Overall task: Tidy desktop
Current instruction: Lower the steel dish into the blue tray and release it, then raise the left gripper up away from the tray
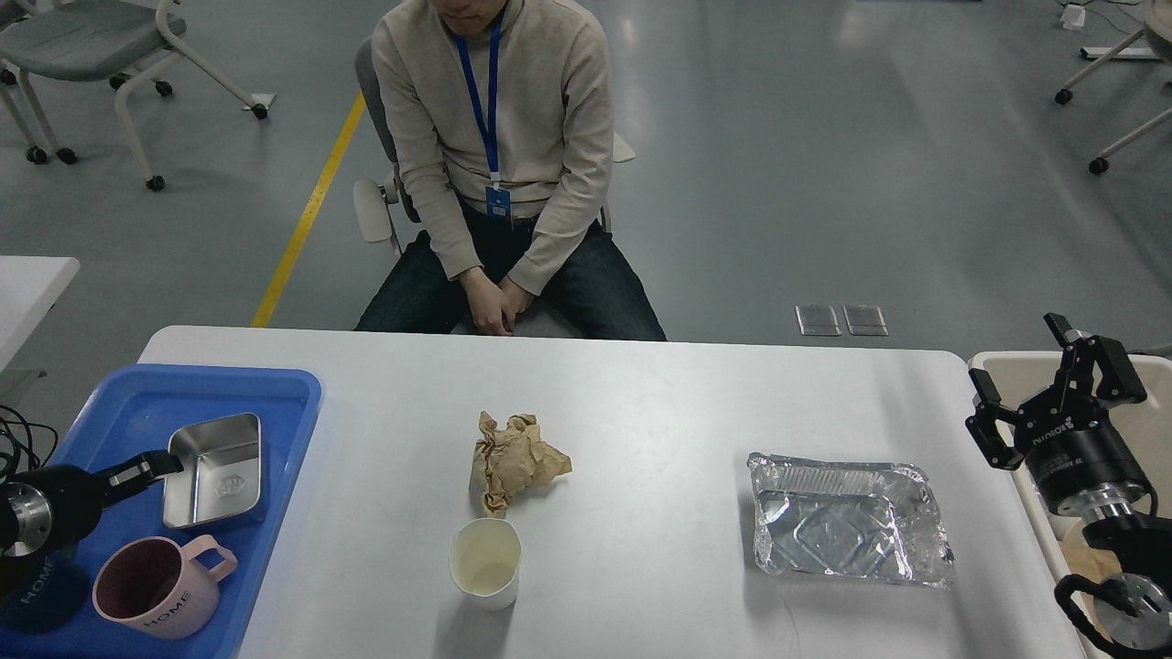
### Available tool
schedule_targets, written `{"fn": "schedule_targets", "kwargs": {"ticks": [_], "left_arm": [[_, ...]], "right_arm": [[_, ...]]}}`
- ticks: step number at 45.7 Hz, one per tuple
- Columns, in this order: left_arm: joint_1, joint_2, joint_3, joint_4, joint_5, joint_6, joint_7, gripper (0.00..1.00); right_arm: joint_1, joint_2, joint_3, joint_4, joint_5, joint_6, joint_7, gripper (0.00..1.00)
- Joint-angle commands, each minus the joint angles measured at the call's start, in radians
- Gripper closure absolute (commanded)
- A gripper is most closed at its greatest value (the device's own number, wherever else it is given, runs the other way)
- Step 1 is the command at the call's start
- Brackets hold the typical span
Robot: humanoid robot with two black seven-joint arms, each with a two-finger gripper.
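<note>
tin [215, 471] and mug [156, 586] trayed; paper wad [513, 460], cup [485, 561], foil pan [847, 517] left on desk [641, 403]; right end effector [1053, 389] spread, left [151, 467] unclear.

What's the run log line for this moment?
white desktop: crumpled brown paper, paper cup, foil tray | right gripper open | left gripper unclear

Two black arms, only the right gripper at rest.
Left gripper [146, 469] at 9 o'clock, fingers indistinct; right gripper [1053, 384] at 3 o'clock, jaws spread, pointing to 12.
</note>
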Motion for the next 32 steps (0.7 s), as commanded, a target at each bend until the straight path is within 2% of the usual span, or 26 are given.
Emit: {"fn": "schedule_targets", "kwargs": {"ticks": [1, 8, 11, 17, 28, 32], "left_arm": [[-0.012, 0.026, -0.042, -0.001, -0.003, -0.023, 0.003, 0.13], [-0.051, 0.079, -0.148, -0.007, -0.002, -0.120, 0.012, 0.10], [-0.067, 0.089, -0.164, -0.009, -0.002, -0.137, 0.014, 0.09], [-0.123, 0.097, -0.165, -0.013, 0.000, -0.134, 0.017, 0.09], [-0.219, 0.115, -0.168, -0.119, 0.000, -0.128, 0.020, 0.09], [-0.264, 0.120, -0.182, -0.147, -0.003, -0.102, 0.023, 0.09]], "right_arm": [[0.001, -0.001, -0.001, 0.001, 0.000, 0.000, 0.000, 0.00], [0.002, -0.001, -0.002, 0.003, 0.000, 0.000, 0.000, 0.00], [0.004, -0.001, -0.004, 0.003, 0.000, 0.000, 0.000, 0.00], [0.004, -0.001, -0.005, 0.003, 0.000, 0.000, 0.000, 0.00], [-0.001, -0.006, -0.005, 0.006, 0.000, 0.000, -0.002, 0.00], [-0.001, -0.013, -0.005, 0.006, 0.000, 0.000, -0.002, 0.00]]}}
